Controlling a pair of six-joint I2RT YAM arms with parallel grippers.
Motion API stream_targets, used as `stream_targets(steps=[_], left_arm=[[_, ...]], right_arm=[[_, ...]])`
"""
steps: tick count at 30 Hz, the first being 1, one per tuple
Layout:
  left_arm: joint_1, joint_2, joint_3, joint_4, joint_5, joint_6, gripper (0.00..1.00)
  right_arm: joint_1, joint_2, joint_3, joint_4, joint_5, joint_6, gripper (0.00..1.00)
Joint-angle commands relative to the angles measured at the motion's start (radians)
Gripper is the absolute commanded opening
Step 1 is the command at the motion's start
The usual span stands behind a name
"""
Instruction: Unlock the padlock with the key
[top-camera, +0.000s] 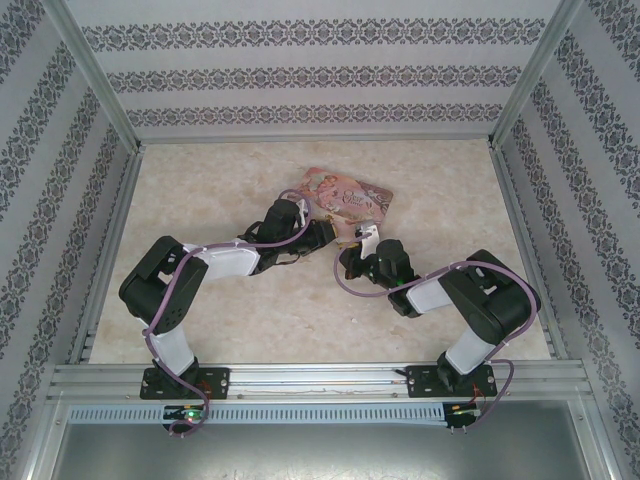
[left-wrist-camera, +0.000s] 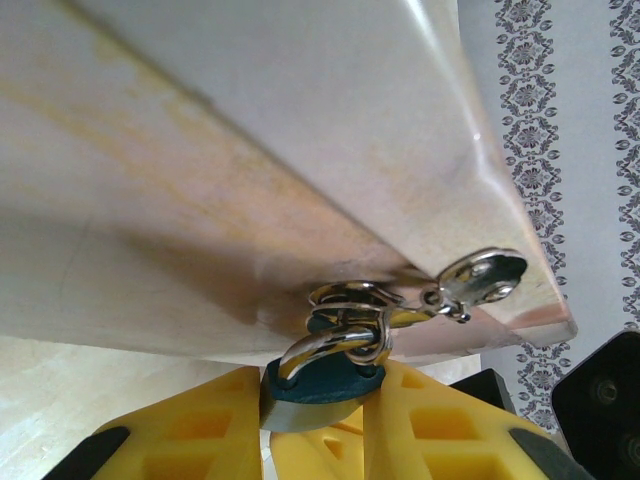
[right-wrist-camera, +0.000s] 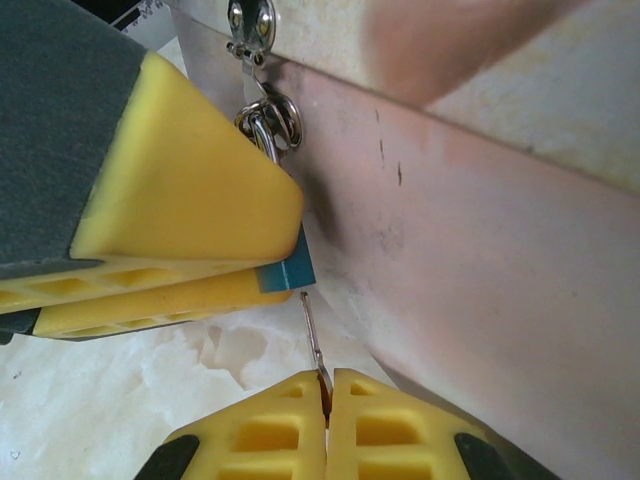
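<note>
Clamped on the padlock, the left gripper presses its yellow fingers on the blue body from both sides, with the silver shackle standing up out of the grip. That shackle is threaded through the ring of the hasp on the tin, so the padlock hangs right against the tin's pale side. From above, the left gripper sits at the near edge of the pink tin, around the middle of the table, and the right gripper is just beside it. In the right wrist view one corner of the padlock peeks out under a left finger, with the tin beside it. Just below that corner is the key, thin and grey, its tip aimed up at the blue body; whether it touches cannot be told. The right gripper is closed tight on the key's lower end
</note>
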Motion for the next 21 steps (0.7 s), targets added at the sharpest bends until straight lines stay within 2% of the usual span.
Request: stream_targets(steps=[1, 21], left_arm=[[-0.014, -0.011, 0.017, 0.045, 0.010, -0.005, 0.26], [-0.013, -0.018, 0.002, 0.047, 0.014, -0.004, 0.25]], right_arm=[[0.015, -0.016, -0.016, 0.040, -0.024, 0.011, 0.00], [0.019, -0.050, -0.002, 0.027, 0.028, -0.005, 0.00]])
